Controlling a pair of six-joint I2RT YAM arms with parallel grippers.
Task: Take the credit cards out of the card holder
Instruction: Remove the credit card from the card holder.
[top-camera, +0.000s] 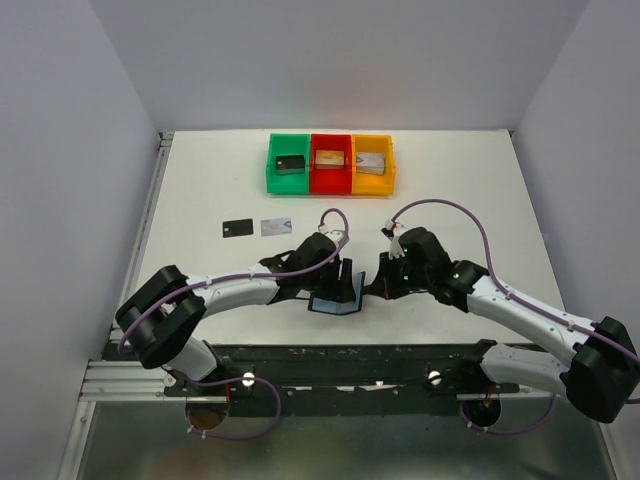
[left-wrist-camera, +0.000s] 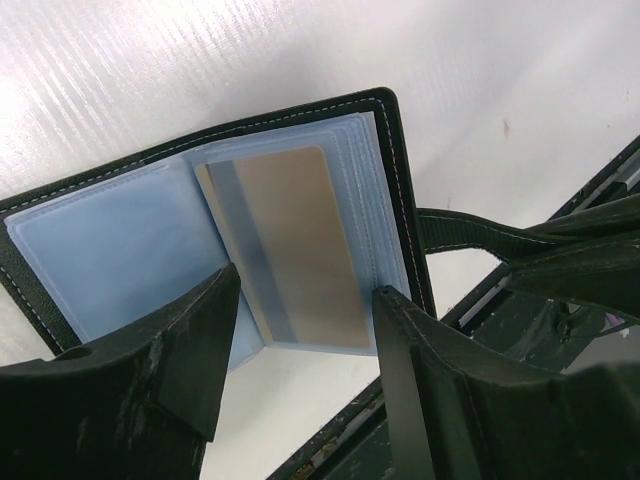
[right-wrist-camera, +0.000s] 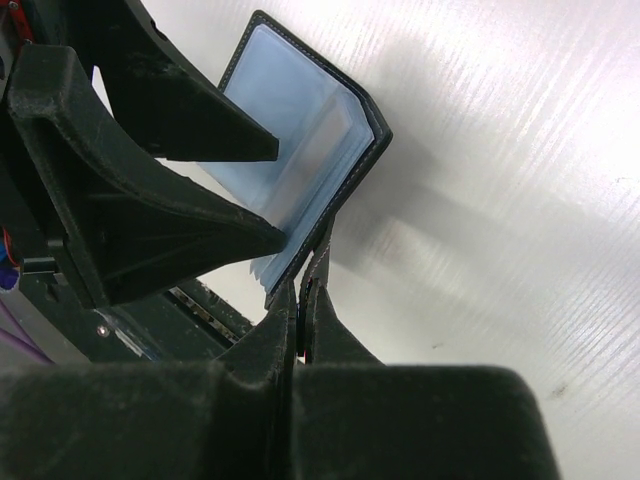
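**Open card holder (top-camera: 335, 300):** it stands at the near middle of the surface (top-camera: 460, 200), between the two arms.

**Right tool (right-wrist-camera: 303, 290):** it is closed tight, pinching the strap that sticks out from the cover.

**Left tool (left-wrist-camera: 306, 280):** the jaws are moderately wide and hold nothing. One finger stands on either side of the near short end of a gold card (left-wrist-camera: 290, 250), which sits in a clear sleeve. The card's long axis runs straight away from this tool, so I judge that the pull should come back along that line. The left arm is the one placed for it. I cannot quite tell whether the fingers touch the sleeve.

**Other cards:** a black card (top-camera: 237, 228) and a silver card (top-camera: 276, 227) lie flat on the surface, to the far left of the holder.
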